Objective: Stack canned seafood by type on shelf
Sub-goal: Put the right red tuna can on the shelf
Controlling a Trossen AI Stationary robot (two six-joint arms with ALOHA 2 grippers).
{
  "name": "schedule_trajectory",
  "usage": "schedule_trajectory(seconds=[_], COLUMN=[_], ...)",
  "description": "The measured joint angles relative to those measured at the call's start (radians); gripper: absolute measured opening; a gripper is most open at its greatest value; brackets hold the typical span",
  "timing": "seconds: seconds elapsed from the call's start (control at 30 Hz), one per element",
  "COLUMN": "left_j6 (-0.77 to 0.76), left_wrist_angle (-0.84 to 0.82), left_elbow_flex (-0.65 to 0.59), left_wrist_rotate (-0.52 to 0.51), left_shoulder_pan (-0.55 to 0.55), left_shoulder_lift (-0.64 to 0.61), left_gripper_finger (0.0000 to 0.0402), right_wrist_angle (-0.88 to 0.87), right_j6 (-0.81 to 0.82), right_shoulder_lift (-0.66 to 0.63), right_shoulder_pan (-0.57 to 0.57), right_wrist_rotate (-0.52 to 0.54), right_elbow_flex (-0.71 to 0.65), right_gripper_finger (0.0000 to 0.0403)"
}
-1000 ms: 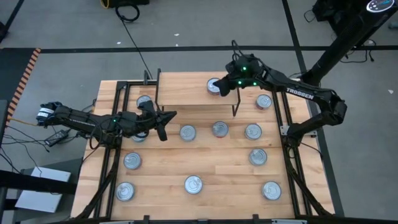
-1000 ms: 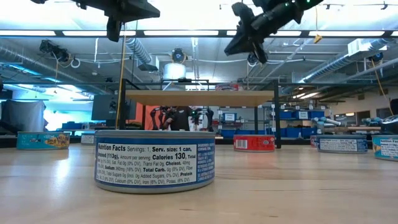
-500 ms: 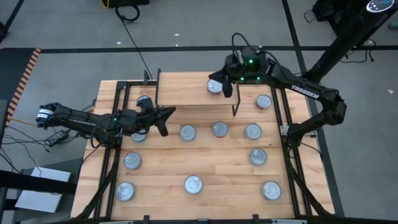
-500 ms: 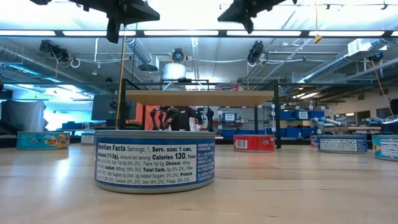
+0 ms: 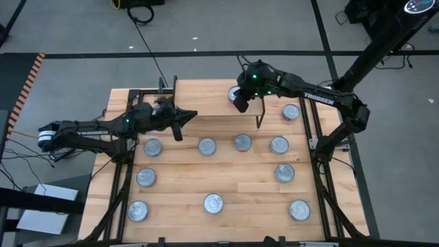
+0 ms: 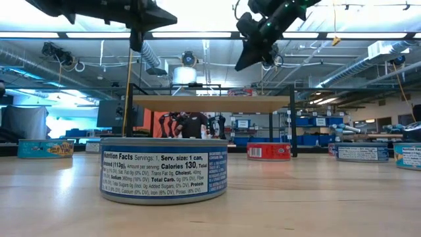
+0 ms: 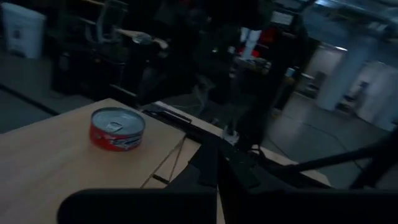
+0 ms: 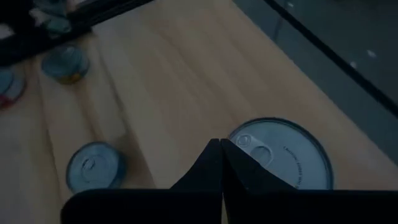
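The right gripper [image 5: 239, 103] hangs above the shelf [image 5: 206, 99], its two fingers [image 8: 214, 168] pressed together into a closed point with nothing between them. Directly beneath and just past that point sits a can [image 8: 283, 155] on the shelf board, its silver pull-tab lid facing up; in the high view the gripper covers most of this can, and only a sliver of lid shows at the gripper's far edge. From the low view the same can is barely a strip of red above the board, and its label cannot be read.

The left gripper [image 5: 182, 122] is also closed and empty, poised in the air off the shelf's left front corner. Ahead of its tips in the left wrist view is the red-labelled can [image 7: 117, 128] on the shelf, with the right arm a dark shape behind it.

Farther from both grippers, the remaining cans stand on the tabletop [image 5: 247, 192]: a row of four [image 5: 241, 142] just in front of the shelf, one [image 5: 291, 111] beside the shelf's right legs, and others nearer the front edge. Their side labels are hidden from above. The closest can [image 6: 164, 170] fills the low view with its blue nutrition panel, and a red can [image 6: 268, 151] shows under the shelf.
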Motion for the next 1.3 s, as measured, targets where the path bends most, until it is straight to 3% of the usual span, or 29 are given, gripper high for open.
schedule_trajectory(seconds=[0.3,0.5,0.6,0.77,1.3], left_j6=[-0.004,-0.004,0.0,-0.001,0.024], left_wrist_angle=[0.087,0.079,0.07,0.08,0.076], left_elbow_flex=[0.026,0.042,0.042,0.042,0.042], left_wrist_rotate=[0.36,0.493,0.492,0.394,0.355], left_shoulder_pan=[0.181,0.25,0.261,0.262,0.262], left_shoulder_lift=[-0.001,-0.002,-0.001,0.001,0.001], left_gripper_finger=[0.0001,0.0001,0.0001,0.0001,0.0001], right_wrist_angle=[-0.005,-0.063,-0.104,-0.121,-0.124], right_j6=[0.129,0.155,0.118,0.08,0.043], right_shoulder_lift=[0.038,0.064,0.074,0.074,0.073], right_shoulder_pan=[-0.027,-0.046,-0.07,-0.117,-0.241], right_wrist_rotate=[0.0,0.042,0.046,0.049,0.057], right_elbow_flex=[0.0,0.0,-0.001,0.0,0.0], right_gripper_finger=[0.0001,0.0,0.0,0.0001,0.0001])
